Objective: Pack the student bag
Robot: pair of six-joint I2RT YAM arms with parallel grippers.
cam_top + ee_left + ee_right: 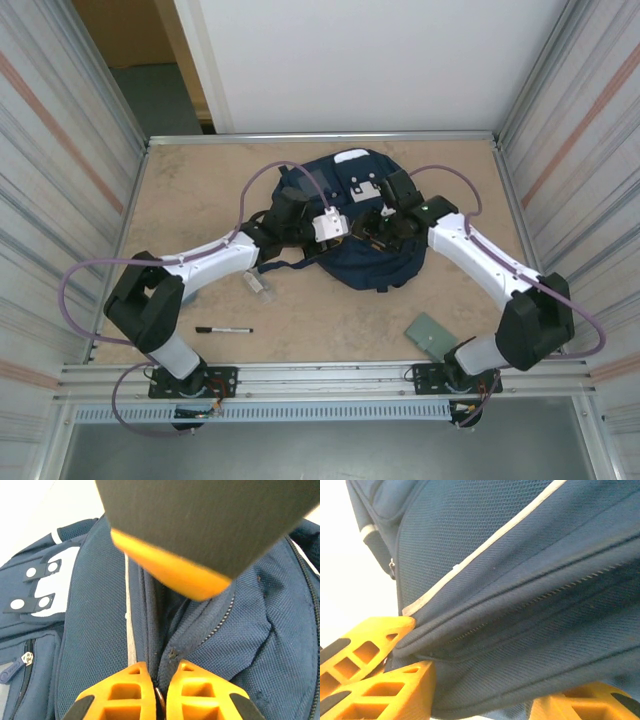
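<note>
We have the student bag lying flat mid-table, toward the far edge, with both arms reaching in over it from the near side. The left gripper is down on a seam of the bag. Its orange fingers are pressed almost together with a small metal zipper pull and a pinch of navy fabric caught between the tips, so we read it as clamped on the bag at the zipper end. The zipper teeth run up and right from that pinch, and the fabric gapes a little along that line. Above it in the left wrist view sits the other arm's dark body, with one orange finger over the gap. In the top view the right gripper is just beside the left one, over the bag's middle. The right wrist view has orange fingers at lower left and lower right, with taut navy fabric and a grey stripe spanning between them. The right one is opening, not gripping, just lying against the cloth. The white patch with dark snap tabs sits at the left of the left wrist view. On the table a black marker lies near the left arm's base and a grey-green flat card near the right arm's base, both well apart from the bag.
</note>
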